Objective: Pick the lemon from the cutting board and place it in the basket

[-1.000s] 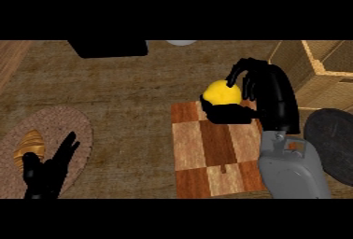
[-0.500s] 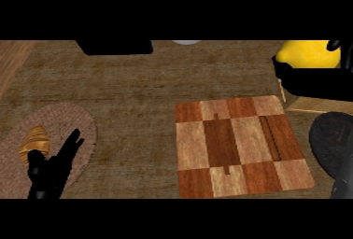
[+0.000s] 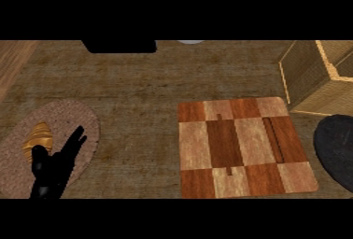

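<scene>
The wooden checkered cutting board (image 3: 241, 148) lies right of centre with nothing on it. A woven basket (image 3: 307, 77) stands at the upper right, just behind the board's far right corner; its inside is cut off by the view's edge. The lemon shows nowhere, and neither does my right hand. My left hand (image 3: 55, 163) rests open at the lower left, fingers straight and pointing up, over the rim of a brownish plate.
A croissant (image 3: 38, 139) lies on the round brownish plate (image 3: 76, 116) at the left. A dark round object (image 3: 338, 149) sits at the right edge beside the board. A black object (image 3: 118, 45) and a white thing (image 3: 191, 41) stand at the far edge.
My right hand, which held the lemon above the board and then at the upper right, has gone out of view with it. The basket now shows. The left hand has stayed put.
</scene>
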